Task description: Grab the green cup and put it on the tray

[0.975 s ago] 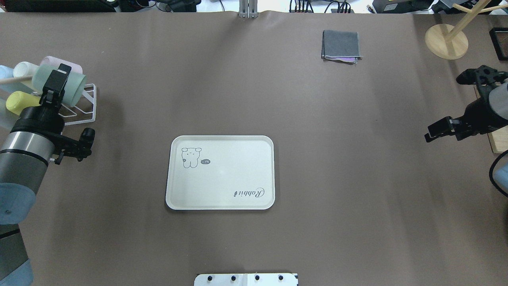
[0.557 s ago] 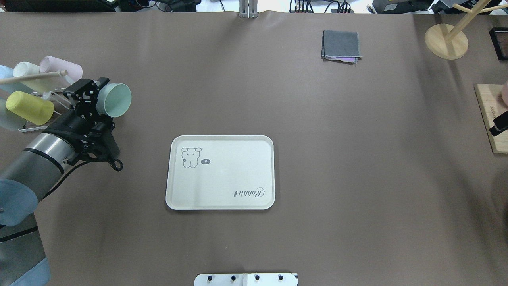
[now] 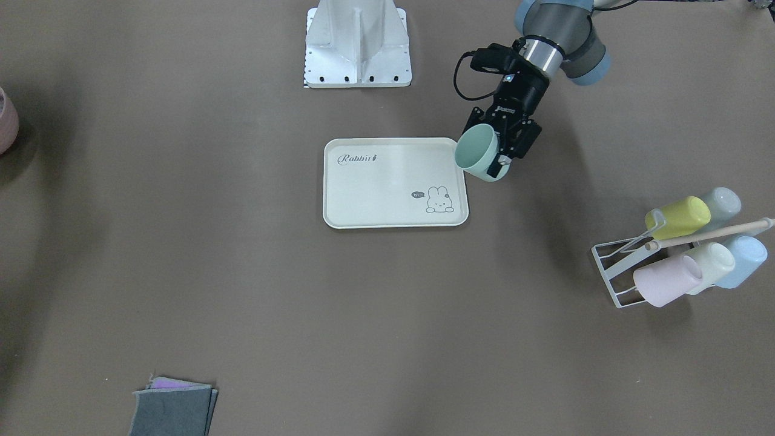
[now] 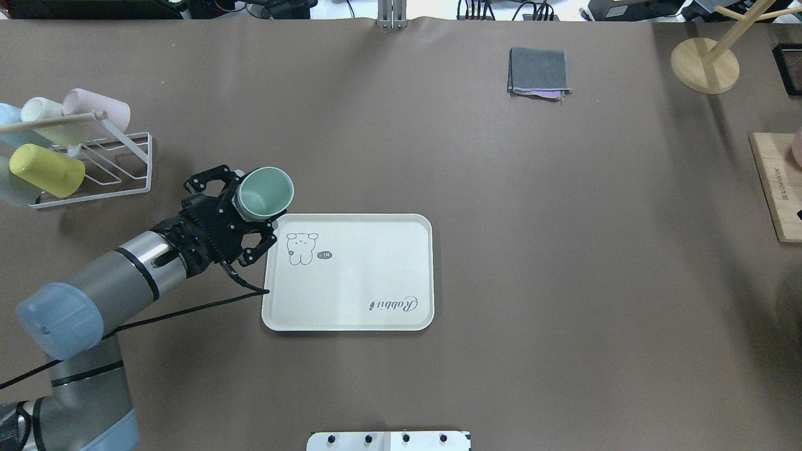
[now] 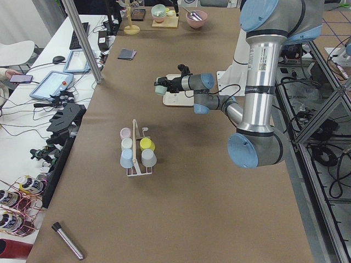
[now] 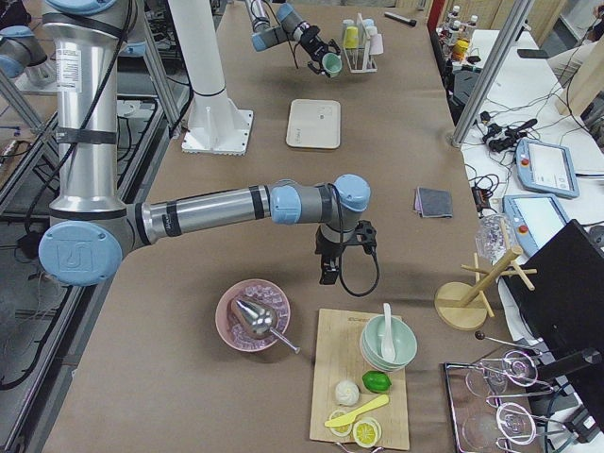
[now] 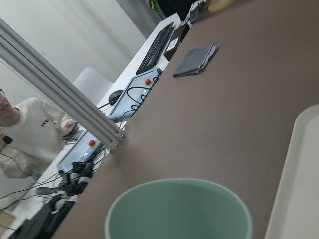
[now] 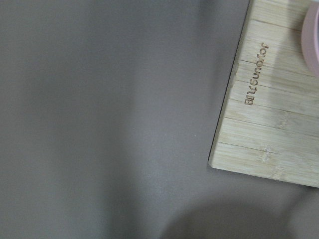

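Observation:
My left gripper (image 4: 250, 208) is shut on the green cup (image 4: 265, 193), a mint-green tumbler held tilted with its open mouth showing. It hangs in the air at the bunny-end corner of the tray (image 4: 376, 269), overlapping the rim. The front-facing view shows the cup (image 3: 478, 152) at the corner of the tray (image 3: 387, 181), with the gripper (image 3: 501, 154) behind it. The left wrist view shows the cup's rim (image 7: 179, 209) and the tray's edge (image 7: 299, 164). My right gripper (image 6: 327, 274) shows only in the exterior right view, near a wooden board; it is open.
A white wire rack (image 4: 119, 169) at the left holds several cups, including a yellow-green cup (image 4: 47, 169) and a pink cup (image 4: 94, 106). A folded grey cloth (image 4: 539, 72) lies at the back, right of centre. A wooden stand (image 4: 705, 66) and a wooden board (image 4: 774, 188) sit at the right edge.
My left arm has carried the green cup from the rack rightward to the tray's corner. My right arm has drawn back out of the overhead view.

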Controlling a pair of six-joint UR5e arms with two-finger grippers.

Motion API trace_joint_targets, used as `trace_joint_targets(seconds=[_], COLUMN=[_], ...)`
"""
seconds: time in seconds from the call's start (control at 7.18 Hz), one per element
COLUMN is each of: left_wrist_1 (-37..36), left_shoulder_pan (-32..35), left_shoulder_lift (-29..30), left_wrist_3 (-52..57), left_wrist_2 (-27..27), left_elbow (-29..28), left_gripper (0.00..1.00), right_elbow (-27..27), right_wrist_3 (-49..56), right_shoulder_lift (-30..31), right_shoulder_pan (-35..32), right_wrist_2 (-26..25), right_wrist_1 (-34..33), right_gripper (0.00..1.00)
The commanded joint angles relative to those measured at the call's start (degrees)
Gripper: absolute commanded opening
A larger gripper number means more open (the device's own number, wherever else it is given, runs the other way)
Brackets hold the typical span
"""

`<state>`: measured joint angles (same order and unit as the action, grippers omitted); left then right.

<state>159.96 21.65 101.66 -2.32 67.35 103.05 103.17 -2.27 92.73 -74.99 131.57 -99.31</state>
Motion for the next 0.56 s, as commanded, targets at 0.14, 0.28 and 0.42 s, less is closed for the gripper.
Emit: trace_joint_targets(seconds=[0.14, 0.28, 0.42], left_wrist_1=[15.57, 19.65, 20.03], left_shoulder_pan=[-3.37, -3.37, -3.2], left_shoulder_lift=[8.44, 10.3, 11.18], left_wrist_3=[-11.73, -13.83, -20.21], left_wrist_2=[2.7, 5.05, 7.42], left_elbow=[-12.71, -16.88, -19.09], left_gripper=[0.07, 0.07, 0.07], right_elbow=[-3.75, -4.11, -4.46], right_wrist_3=[0.42, 0.34, 0.25], right_shoulder_lift=[-0.18, -0.18, -0.18], right_shoulder_pan=[-0.33, -1.03, -1.3], right_wrist_2=[-0.17, -0.09, -0.09], right_wrist_1=[0.26, 0.26, 0.17], right_gripper=[0.99, 0.99, 0.99])
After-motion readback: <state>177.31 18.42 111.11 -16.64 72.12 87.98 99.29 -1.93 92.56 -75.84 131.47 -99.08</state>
